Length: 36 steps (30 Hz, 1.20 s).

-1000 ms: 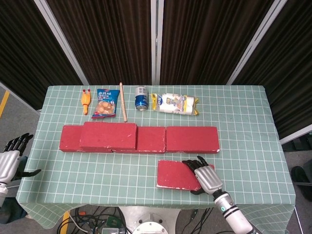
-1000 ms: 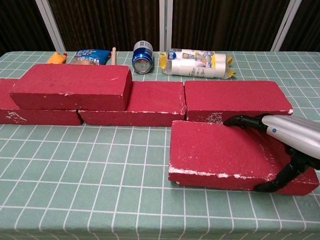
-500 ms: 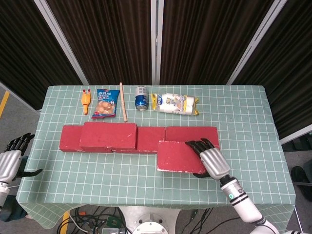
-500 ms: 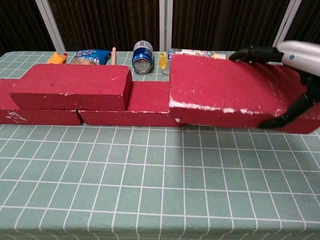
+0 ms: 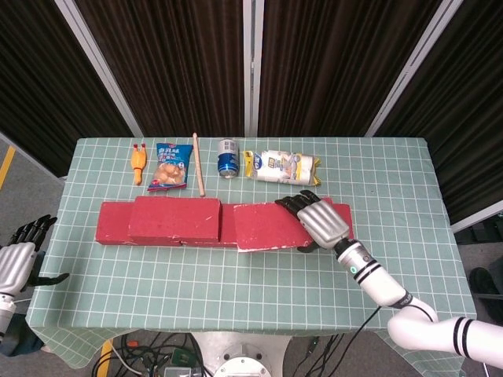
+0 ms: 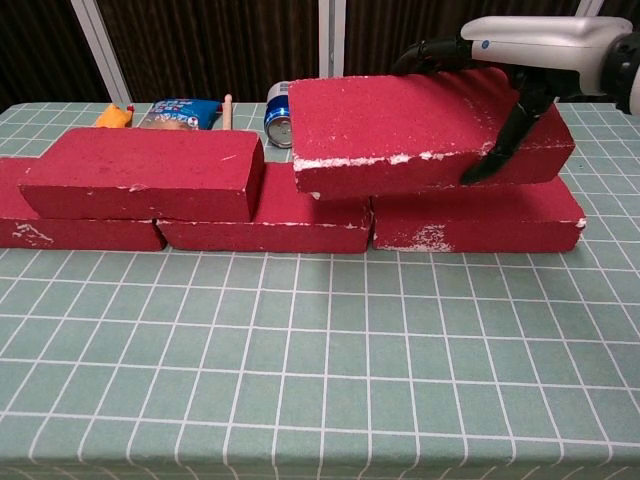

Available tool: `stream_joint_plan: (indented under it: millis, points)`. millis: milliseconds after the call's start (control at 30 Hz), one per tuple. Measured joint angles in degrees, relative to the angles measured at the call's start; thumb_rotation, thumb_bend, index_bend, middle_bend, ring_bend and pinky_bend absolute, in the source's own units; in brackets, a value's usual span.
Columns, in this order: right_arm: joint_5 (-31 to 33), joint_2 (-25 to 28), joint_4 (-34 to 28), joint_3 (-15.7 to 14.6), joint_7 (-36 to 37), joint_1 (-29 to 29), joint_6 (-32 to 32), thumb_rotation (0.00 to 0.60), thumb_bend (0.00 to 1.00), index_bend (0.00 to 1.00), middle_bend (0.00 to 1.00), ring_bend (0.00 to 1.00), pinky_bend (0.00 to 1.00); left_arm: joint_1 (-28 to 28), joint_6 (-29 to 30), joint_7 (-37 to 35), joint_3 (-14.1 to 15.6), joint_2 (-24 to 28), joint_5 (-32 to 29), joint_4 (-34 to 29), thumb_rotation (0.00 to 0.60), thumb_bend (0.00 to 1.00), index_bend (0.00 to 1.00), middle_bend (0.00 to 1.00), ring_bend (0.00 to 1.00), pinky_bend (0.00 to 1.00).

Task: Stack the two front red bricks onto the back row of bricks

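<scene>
- Two views guide us; in the head view, our right hand [image 5: 320,222] holds the second red brick [image 5: 267,226] by its right end, fingers over the top and thumb on the front face.
- We read that brick as hovering over the back row [image 5: 118,224], spanning the seam between the middle and right bricks, at about 3 o'clock from the first stacked brick [image 5: 174,218].
- Our left hand [image 5: 17,263] sits off the table [image 5: 236,290] at roughly 8 o'clock, fingers apart and holding nothing.
- Along the far edge, toward 12 o'clock, we see a rubber chicken toy [image 5: 139,162], a snack bag [image 5: 167,166], a wooden stick [image 5: 198,163], a can [image 5: 228,158] and a white packet [image 5: 281,166].
- In the chest view, the held brick [image 6: 425,130] is clearly in the air above the back row's right brick [image 6: 478,218], tilted slightly, its left corner just above the middle brick [image 6: 290,210].
- Our right hand [image 6: 500,95] wraps its 3 o'clock end; the dark thumb curls down across the front face.
- The first brick [image 6: 140,172] already rests on the row at 9 o'clock, so we judge the task to be in its last step: placing the second.
- Next, we think, comes levelling the brick, lowering it squarely onto the row, and only then spreading the fingers, since the thumb on the front face may be trapped or may tip the brick forward.
</scene>
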Motion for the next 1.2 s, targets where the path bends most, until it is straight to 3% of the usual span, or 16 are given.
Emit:
stream_joint_plan:
  millis: [433,1200]
  points:
    - [11.5,-6.6,8.1,-0.3,-2.2,6.7,-3.3,0.6,0.04,0.15,0.26,0.19,0.12,0.0,-0.8,-3.6,0.0,0.1,0.9,1.7,0.6,0.0,0.03,0.0,0.0,0.0]
    - [14.8,-11.1,12.1,-2.3,1.7,9.3,-3.3,0.6,0.04,0.15,0.26,0.19,0.12,0.3,-0.3,-4.8,0.2,-0.7,2.1,3.4,0.6,0.0,0.03,0.0,0.0,0.0]
